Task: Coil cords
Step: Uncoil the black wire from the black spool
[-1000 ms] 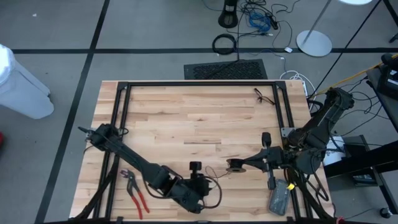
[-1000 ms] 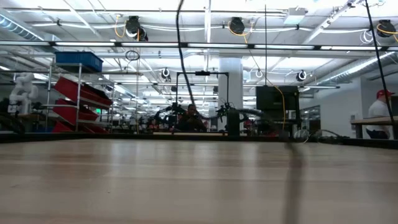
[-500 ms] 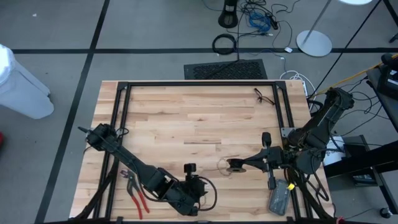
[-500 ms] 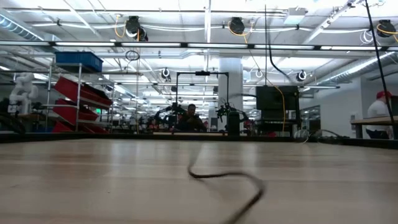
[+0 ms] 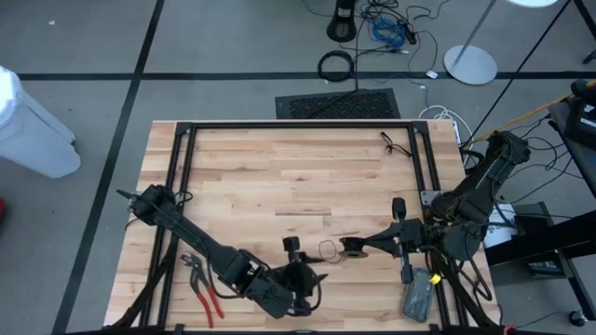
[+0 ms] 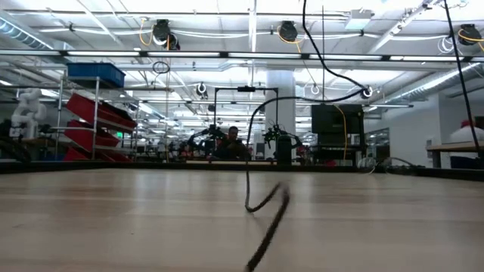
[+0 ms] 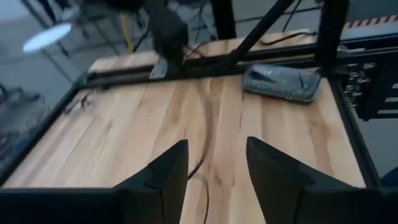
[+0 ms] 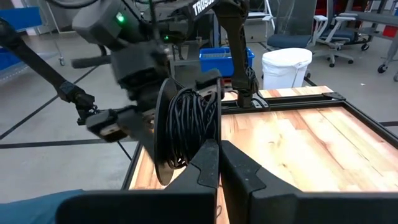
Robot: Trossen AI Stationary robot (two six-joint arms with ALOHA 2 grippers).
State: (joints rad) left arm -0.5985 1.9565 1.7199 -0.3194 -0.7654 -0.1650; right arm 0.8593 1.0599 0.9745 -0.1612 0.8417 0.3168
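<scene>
A: One thin cord [image 5: 326, 249] trails loose on the counter [image 5: 279, 177] from its coil [image 8: 186, 127], clamped in the right end effector [image 5: 356, 247].

B: Left end effector [image 7: 211, 165], fingers apart, holds nothing; slack may snag.

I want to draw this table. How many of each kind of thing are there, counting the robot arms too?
Robot arms: 2, ending in the left gripper and the right gripper
Pliers: 1
Coiled cord: 1
Small black wire tangle: 1
Grey pouch: 1
Total: 6
</scene>
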